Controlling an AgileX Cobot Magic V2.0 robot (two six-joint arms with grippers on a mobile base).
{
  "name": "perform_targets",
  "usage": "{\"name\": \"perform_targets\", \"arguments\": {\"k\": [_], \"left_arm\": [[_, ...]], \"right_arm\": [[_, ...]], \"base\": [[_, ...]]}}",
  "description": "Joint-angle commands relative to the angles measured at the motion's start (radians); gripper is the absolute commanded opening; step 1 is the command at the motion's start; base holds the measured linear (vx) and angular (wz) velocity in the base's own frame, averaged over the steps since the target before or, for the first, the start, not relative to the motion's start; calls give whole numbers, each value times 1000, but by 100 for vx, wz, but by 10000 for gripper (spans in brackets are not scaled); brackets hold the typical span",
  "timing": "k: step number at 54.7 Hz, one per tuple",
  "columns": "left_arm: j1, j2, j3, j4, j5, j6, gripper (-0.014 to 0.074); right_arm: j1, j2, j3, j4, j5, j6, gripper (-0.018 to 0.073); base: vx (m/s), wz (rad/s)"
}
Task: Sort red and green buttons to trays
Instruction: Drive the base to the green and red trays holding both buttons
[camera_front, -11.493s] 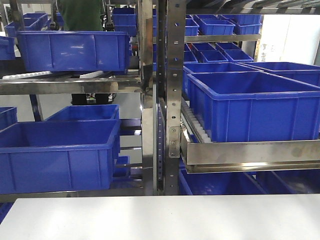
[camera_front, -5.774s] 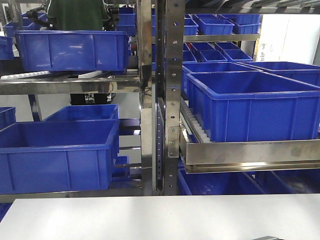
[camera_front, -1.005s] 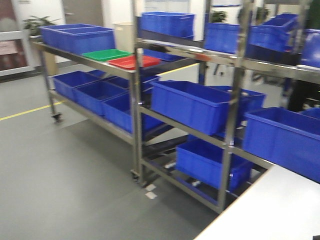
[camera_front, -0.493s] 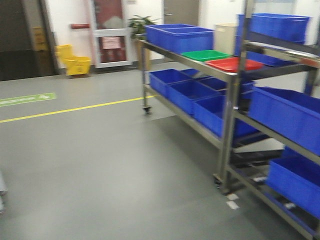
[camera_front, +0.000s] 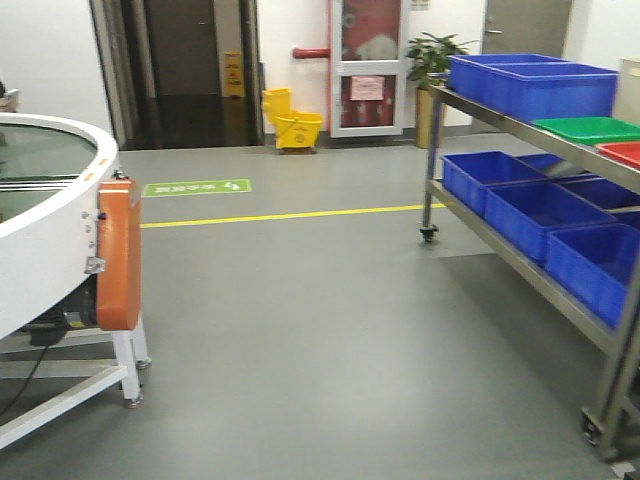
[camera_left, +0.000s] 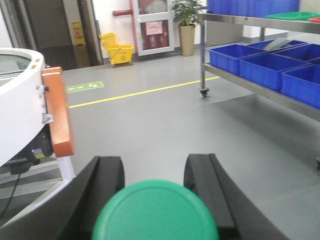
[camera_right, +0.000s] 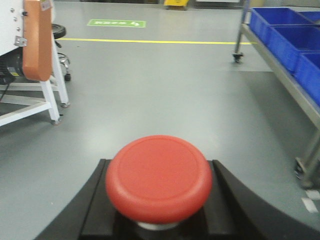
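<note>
The red button (camera_right: 159, 177) and green button (camera_left: 155, 212) caps look smooth matt plastic; the rack (camera_front: 500, 122) is shiny metal, its blue crates (camera_front: 530, 205) glossy plastic

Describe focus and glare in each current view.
Front view: fairly sharp and evenly lit, slightly soft toward the edges. Left wrist view: the green button sits close to the lens and is out of focus, and the background is mildly blurred. Right wrist view: the red button is soft-edged, with pale glare on the floor beyond it.
</note>
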Motion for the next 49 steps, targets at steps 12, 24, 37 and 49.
{"name": "perform_targets", "arguments": {"k": [12, 24, 37, 49], "left_arm": [[-4, 6, -27, -8, -65, -9, 0], [-4, 6, -27, -8, -63, -9, 0], [-4, 6, -27, -8, -65, -9, 0], [-4, 6, -27, -8, -66, -9, 0]], "right_arm": [[-1, -2, -31, -9, -83, -6, -8], [-1, -2, -31, -9, -83, -6, -8], [-1, -2, -31, -9, -83, -6, -8], [-1, -2, -31, -9, -83, -6, -8]], "base": [[42, 24], [51, 10], [55, 5], [59, -2]]}}
